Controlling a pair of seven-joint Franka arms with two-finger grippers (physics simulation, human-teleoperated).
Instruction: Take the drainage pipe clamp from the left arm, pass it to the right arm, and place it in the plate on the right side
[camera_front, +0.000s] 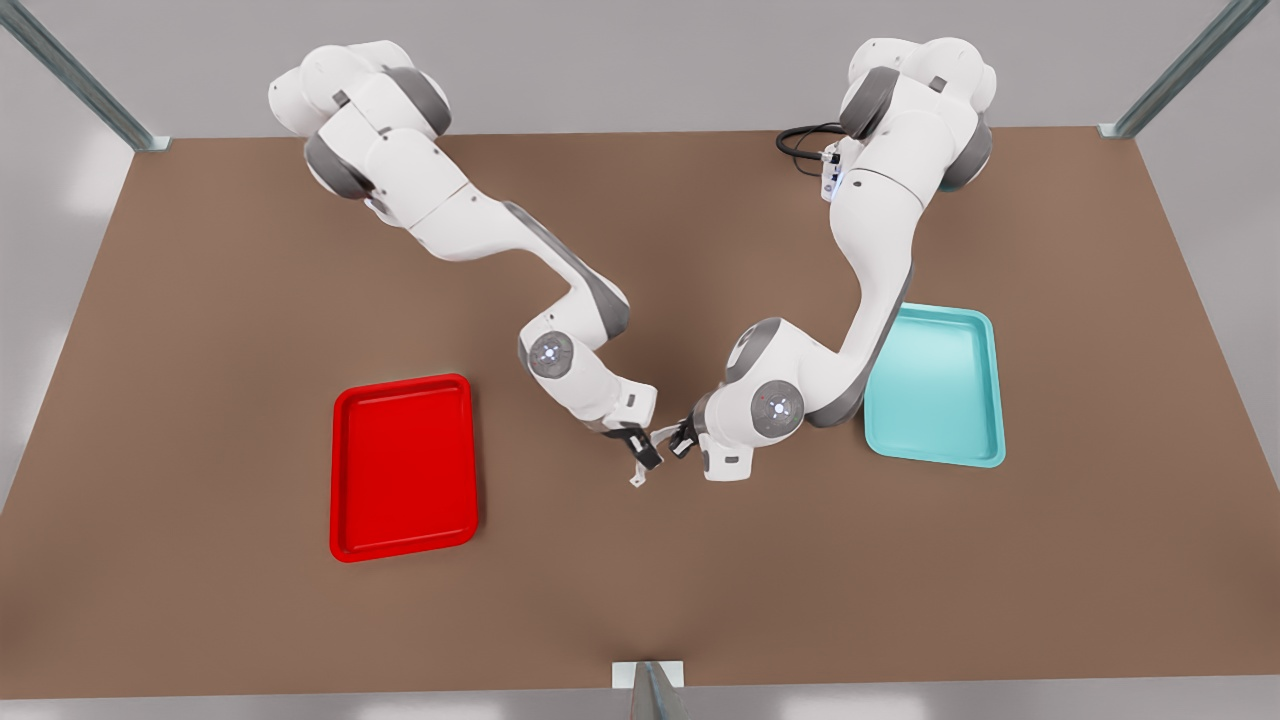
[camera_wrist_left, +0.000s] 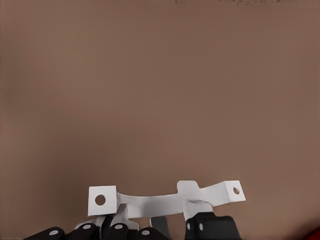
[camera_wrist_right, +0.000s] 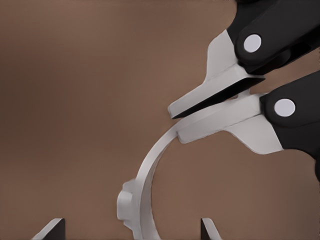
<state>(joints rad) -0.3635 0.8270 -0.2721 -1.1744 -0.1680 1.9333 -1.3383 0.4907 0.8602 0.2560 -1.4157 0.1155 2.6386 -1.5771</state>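
The drainage pipe clamp (camera_front: 637, 477), a thin white curved strap with holed tabs, hangs above the table's middle between the two grippers. My left gripper (camera_front: 683, 437), on the front view's left arm, is shut on the clamp near one end. In the right wrist view that left gripper (camera_wrist_right: 176, 122) pinches the clamp (camera_wrist_right: 149, 175) with its pale pads. My right gripper (camera_front: 645, 455), on the front view's right arm, is open, and its fingertips (camera_wrist_right: 55, 229) straddle the strap. The left wrist view has the clamp (camera_wrist_left: 150, 204) above black fingers (camera_wrist_left: 210, 227). The red plate (camera_front: 400, 470) lies on the front view's left.
A cyan tray (camera_front: 935, 390) lies on the brown table at the front view's right, partly behind the right arm. A black cable (camera_front: 800, 145) loops at that arm's base. Metal frame posts stand at the table's corners and front edge (camera_front: 648, 690).
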